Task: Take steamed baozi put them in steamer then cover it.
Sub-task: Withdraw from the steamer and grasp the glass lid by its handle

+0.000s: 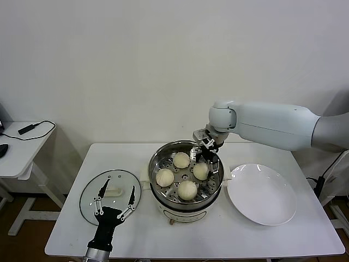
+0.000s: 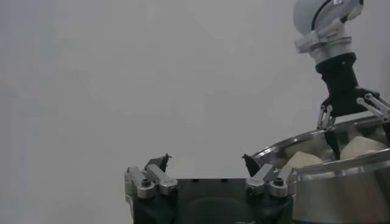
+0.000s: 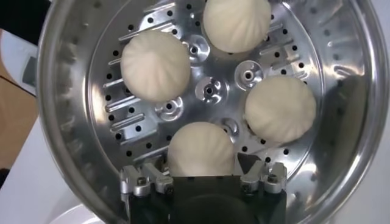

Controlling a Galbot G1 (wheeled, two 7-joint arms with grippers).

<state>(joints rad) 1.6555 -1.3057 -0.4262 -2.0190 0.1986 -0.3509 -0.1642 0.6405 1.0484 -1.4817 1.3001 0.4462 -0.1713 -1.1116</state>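
Observation:
The steamer [image 1: 157, 161] stands mid-table with several baozi on its perforated tray, among them one at the back [image 1: 181, 160] and one on the right [image 1: 200, 171]. My right gripper [image 1: 206, 154] hangs open at the pot's far right rim. In the right wrist view it [image 3: 204, 163] straddles the nearest baozi [image 3: 200, 143], which rests on the tray with a gap on one side. The cover [image 1: 90, 199] lies flat on the table left of the pot. My left gripper [image 1: 118, 186] is open over it, with nothing between its fingers [image 2: 163, 162].
A flat white plate [image 1: 262, 194] lies right of the steamer with nothing on it. A small side table [image 1: 22, 147] with a cable stands off to the left. The left wrist view shows the pot's wall [image 2: 341, 189] close beside that hand.

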